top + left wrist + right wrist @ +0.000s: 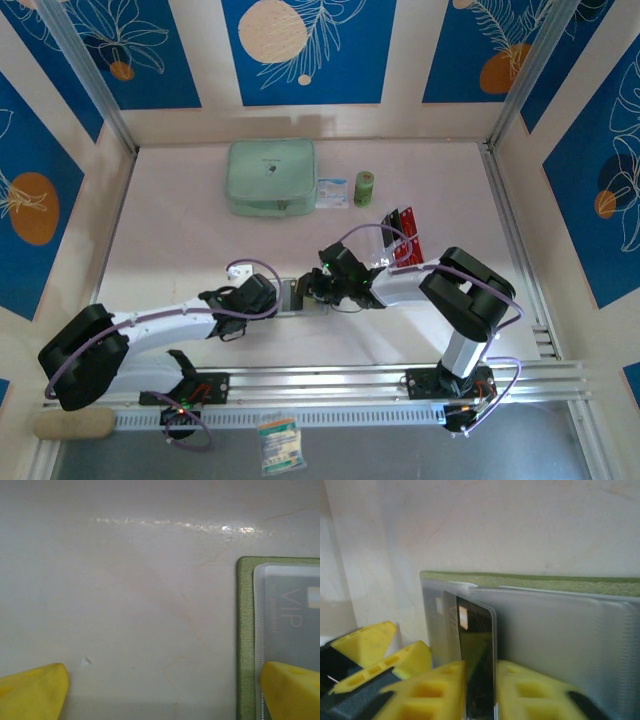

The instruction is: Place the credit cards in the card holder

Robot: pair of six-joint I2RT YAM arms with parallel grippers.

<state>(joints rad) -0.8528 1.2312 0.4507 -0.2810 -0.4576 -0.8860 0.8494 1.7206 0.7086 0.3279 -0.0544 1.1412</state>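
The olive-green card holder (293, 296) lies open on the table between my two grippers. In the right wrist view a black credit card (477, 630) stands partly inside a greyish sleeve of the card holder (545, 582). My right gripper (481, 665) straddles that card with its jaws slightly apart, so it is open. My left gripper (162, 672) is wide open. One of its fingers (290, 690) rests on the card holder's edge (245, 630), over a sleeved grey VIP card (292, 615). Red credit cards (403, 250) stand in a clear rack.
At the back of the table are a pale mint zip pouch (271, 177), a small packet (332, 192) and a little green roll (364, 188). The clear acrylic rack (385, 252) stands right of my right gripper (318, 287). Metal frame posts line both sides.
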